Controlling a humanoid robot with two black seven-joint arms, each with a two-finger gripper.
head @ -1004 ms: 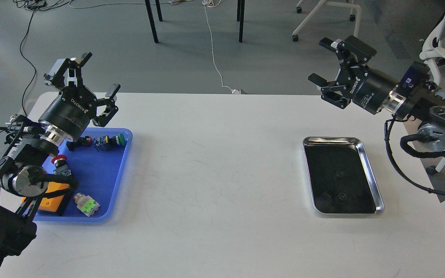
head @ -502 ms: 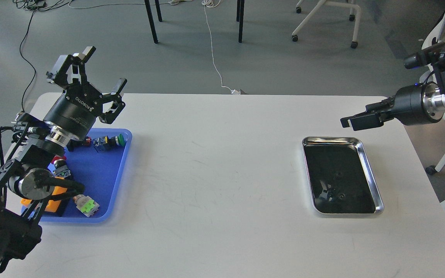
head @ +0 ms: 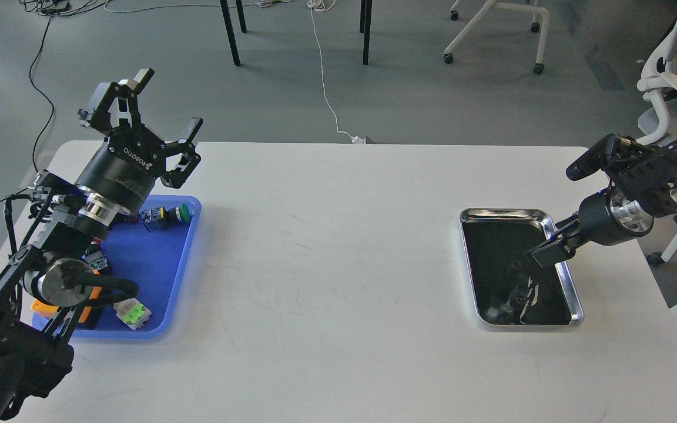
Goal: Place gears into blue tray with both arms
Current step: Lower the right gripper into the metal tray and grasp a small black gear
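Left black two-finger gripper (head: 159, 106): fingers spread wide, holding nothing, raised above the far corner of the shallow blue plastic tray (head: 162, 276). White table (head: 327, 264). Shiny steel tray (head: 570, 294): tiny black toothed gears (head: 515, 301) on its dark bottom. Right black gripper (head: 544, 254): over the steel tray, seen side-on; grip unclear.

Bright, even, diffuse light fills a sharp picture, casting only faint soft shadows on the white counter (head: 338, 264), while the steel tray (head: 567, 276) near its right edge glints along the rim, its dark bottom hiding detail.
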